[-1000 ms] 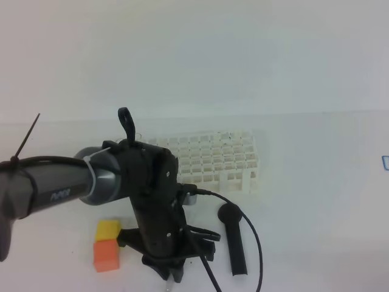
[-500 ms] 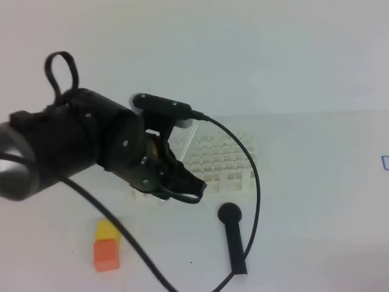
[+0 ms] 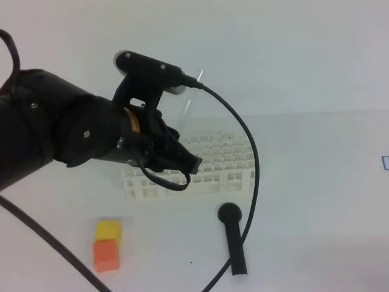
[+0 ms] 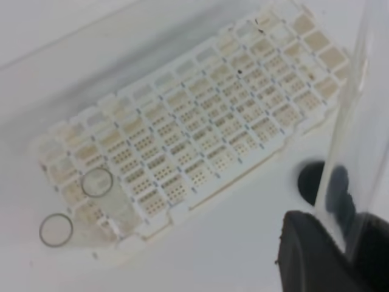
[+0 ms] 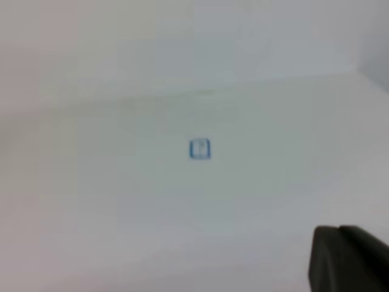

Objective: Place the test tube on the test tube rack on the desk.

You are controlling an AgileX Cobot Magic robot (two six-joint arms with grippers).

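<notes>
My left gripper (image 3: 187,165) is shut on the clear test tube (image 3: 189,107) and holds it steeply tilted above the left part of the white test tube rack (image 3: 226,159). In the left wrist view the test tube (image 4: 351,115) runs up the right edge from between the black fingers (image 4: 310,246) of the gripper (image 4: 347,230), with the rack (image 4: 200,128) below and to the left. Two round tube rims (image 4: 97,181) stand at the rack's near-left end. The desk (image 3: 316,201) is white. The right wrist view shows only a dark gripper part (image 5: 347,258) over bare desk.
A black round-headed tool (image 3: 233,239) lies on the desk in front of the rack, also in the left wrist view (image 4: 315,181). A yellow block (image 3: 108,229) and an orange block (image 3: 106,255) sit front left. A black cable (image 3: 252,182) loops over the rack's right side. A small blue mark (image 5: 199,149) is on the desk.
My left arm has risen from the desk's front and swung back over the rack, carrying the test tube from low and flat to high and steeply tilted.
</notes>
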